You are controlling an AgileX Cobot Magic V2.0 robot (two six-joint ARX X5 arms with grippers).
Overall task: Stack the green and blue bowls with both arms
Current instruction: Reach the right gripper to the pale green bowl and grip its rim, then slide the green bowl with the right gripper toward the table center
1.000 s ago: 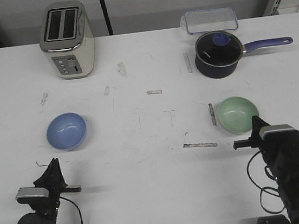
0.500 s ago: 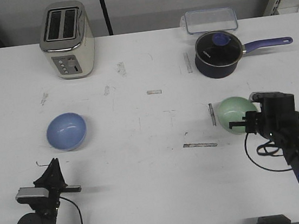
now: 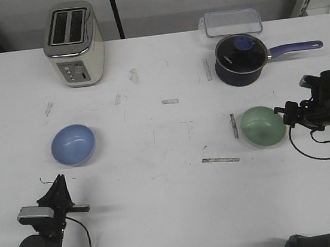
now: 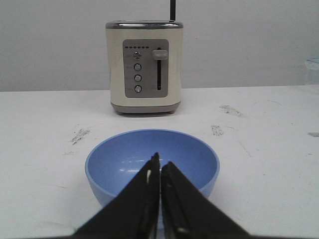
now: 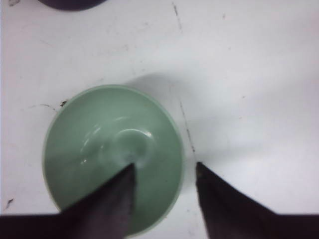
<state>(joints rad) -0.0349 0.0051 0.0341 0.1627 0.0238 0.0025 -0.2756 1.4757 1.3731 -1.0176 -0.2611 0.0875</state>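
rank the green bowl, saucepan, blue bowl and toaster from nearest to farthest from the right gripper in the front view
1. green bowl, just left of the right gripper
2. saucepan, behind it
3. blue bowl, far across on the left
4. toaster, back left corner

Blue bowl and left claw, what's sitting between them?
Nothing: the front view shows only bare scuffed table between the blue bowl and the shut left claw.

Lighting: we record bright, even overhead light; soft shadows; right wrist view blurred, its green bowl shadowed toward one o'clock.
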